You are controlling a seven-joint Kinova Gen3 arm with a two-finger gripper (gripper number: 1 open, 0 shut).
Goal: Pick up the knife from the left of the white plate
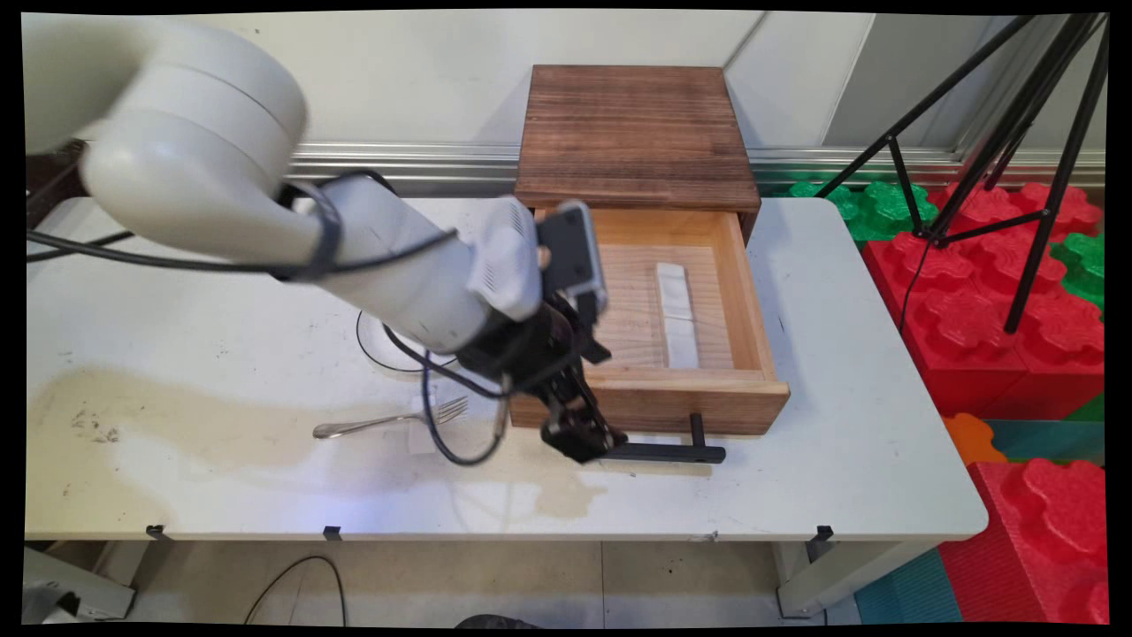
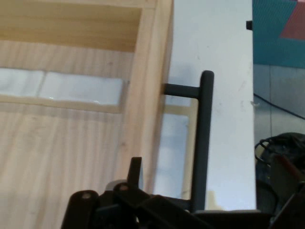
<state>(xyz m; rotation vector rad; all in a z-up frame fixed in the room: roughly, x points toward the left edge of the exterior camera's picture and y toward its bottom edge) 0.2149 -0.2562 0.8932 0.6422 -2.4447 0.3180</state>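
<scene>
The wooden drawer (image 1: 752,301) of a small dark-topped cabinet (image 1: 637,133) stands pulled out over the white table (image 1: 840,398). Inside it lies a flat white bar (image 1: 676,314), also visible in the hand view as the white bar (image 2: 71,88). A black bar handle (image 1: 672,453) runs along the drawer front. My gripper (image 1: 594,440) sits at that handle's left end and looks open. In the hand view the handle (image 2: 201,143) runs down behind the gripper's black linkage, beside the drawer front (image 2: 150,119).
A metal fork (image 1: 393,422) lies on the table left of the drawer, near a thin black ring (image 1: 367,349). A brownish stain (image 1: 133,407) covers the table's left front. Red and green foam blocks (image 1: 999,310) and a black tripod (image 1: 1026,177) stand to the right.
</scene>
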